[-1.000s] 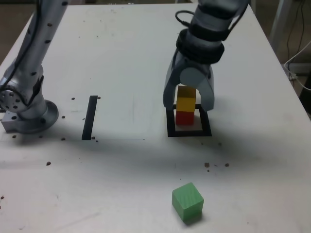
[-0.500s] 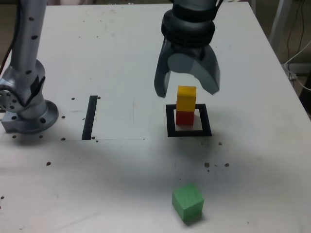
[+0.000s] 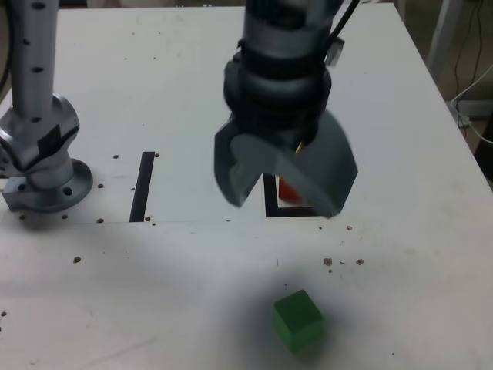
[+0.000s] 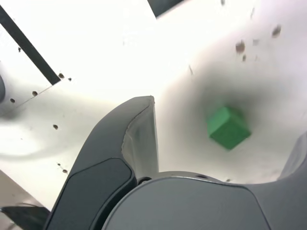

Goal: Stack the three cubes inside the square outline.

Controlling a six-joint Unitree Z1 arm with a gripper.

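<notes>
Swinging towards six o'clock since earlier, the spread, empty fingers seem bound for the green cube; next, align and descend.

The dark grey, curved end effector stands wide open, nothing between its fingers touching them; the solid green cube rests on the white, spotted counter, well apart from a straight black strip.
</notes>
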